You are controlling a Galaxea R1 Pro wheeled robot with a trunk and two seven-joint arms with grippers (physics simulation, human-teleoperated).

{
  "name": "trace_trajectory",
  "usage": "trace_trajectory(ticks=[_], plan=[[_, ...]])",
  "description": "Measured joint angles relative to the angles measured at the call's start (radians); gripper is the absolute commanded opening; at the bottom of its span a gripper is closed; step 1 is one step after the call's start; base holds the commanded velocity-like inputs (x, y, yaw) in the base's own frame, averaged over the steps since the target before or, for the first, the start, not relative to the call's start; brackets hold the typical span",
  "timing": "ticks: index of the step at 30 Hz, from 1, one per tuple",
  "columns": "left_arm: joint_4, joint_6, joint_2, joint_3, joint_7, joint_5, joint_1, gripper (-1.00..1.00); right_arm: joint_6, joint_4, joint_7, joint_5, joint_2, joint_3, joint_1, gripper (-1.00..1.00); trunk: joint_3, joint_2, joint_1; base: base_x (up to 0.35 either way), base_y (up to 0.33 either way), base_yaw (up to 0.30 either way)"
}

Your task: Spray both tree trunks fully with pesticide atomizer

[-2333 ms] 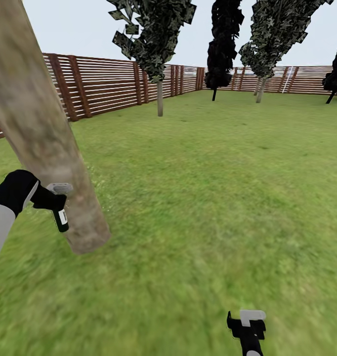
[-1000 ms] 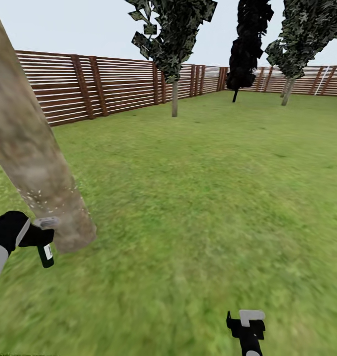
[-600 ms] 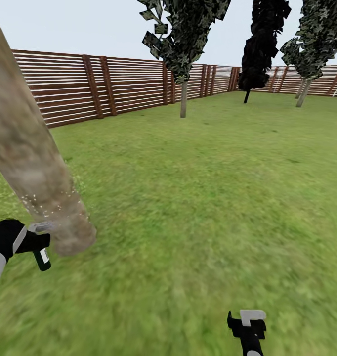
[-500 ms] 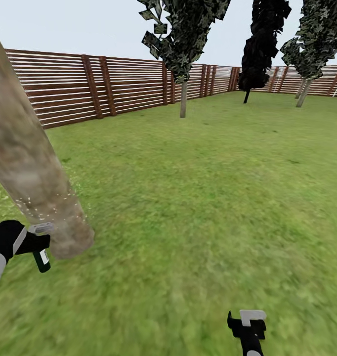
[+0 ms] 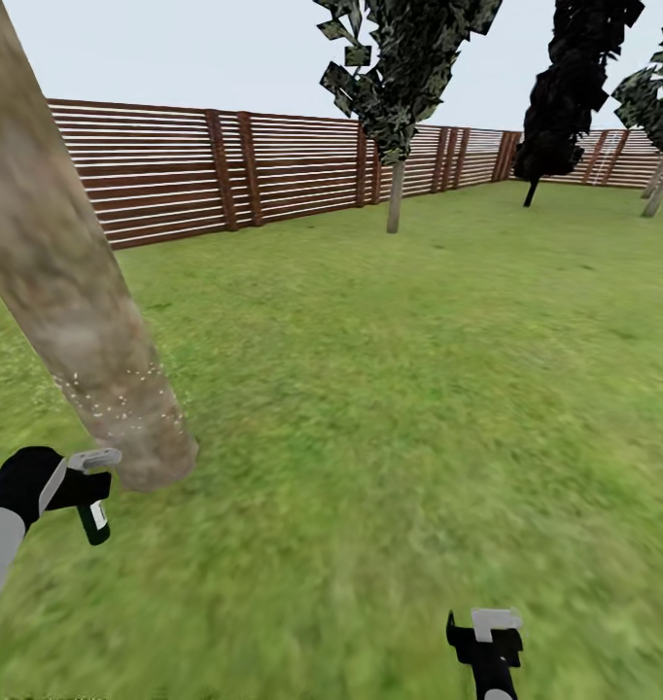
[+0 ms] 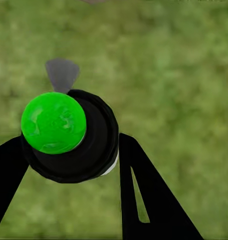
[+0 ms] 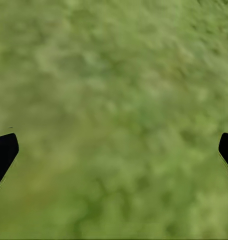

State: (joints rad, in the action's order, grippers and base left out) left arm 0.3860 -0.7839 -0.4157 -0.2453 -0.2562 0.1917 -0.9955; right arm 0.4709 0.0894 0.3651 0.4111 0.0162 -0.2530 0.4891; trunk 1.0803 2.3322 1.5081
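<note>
My left gripper (image 5: pixel 87 483) is shut on the pesticide atomizer (image 5: pixel 96 521), a small dark bottle with a white label that hangs down over the grass. It sits just left of the base of the near tree trunk (image 5: pixel 69 282), where white specks dot the bark. In the left wrist view the atomizer (image 6: pixel 76 137) shows end-on, with a bright green round end, between two black fingers (image 6: pixel 144 195). A second tree (image 5: pixel 397 194) stands far back by the fence. My right gripper (image 5: pixel 487 637) is low over the lawn and open; its fingertips (image 7: pixel 3 150) stand wide apart over bare grass.
A brown slatted fence (image 5: pixel 225 170) closes the lawn at the back and left. An all-black thin-stemmed tree (image 5: pixel 565 97) stands at the back right, and another pale-trunked tree (image 5: pixel 659 185) at the right edge. Open grass (image 5: pixel 419 389) stretches ahead and to the right.
The whole view has shifted, so the camera moved. Relative to the near trunk, my left gripper with the atomizer dropped toward the base. White specks appeared on the lower trunk.
</note>
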Motion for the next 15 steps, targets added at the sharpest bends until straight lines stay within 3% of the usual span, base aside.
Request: trace_trajectory(ticks=[3,12,15], plan=[[0.001,0.0,0.0,-0.003,0.0,-0.003,0.0,-1.0,0.0,0.001,0.0,0.0,-0.001,0.0,-0.001,1.0,0.0,0.0,0.0,0.257,-0.174,0.19],[0.016,-0.001,0.003,0.0,0.03,-0.004,0.0,-1.0,0.0,0.001,0.002,0.0,-0.003,0.0,0.0,1.0,0.0,0.0,0.0,0.284,-0.142,0.007],[0.014,-0.002,0.003,0.0,0.035,-0.006,0.0,-1.0,0.0,0.001,0.002,-0.001,-0.003,0.0,0.0,1.0,0.0,0.0,0.0,0.118,-0.238,0.0]])
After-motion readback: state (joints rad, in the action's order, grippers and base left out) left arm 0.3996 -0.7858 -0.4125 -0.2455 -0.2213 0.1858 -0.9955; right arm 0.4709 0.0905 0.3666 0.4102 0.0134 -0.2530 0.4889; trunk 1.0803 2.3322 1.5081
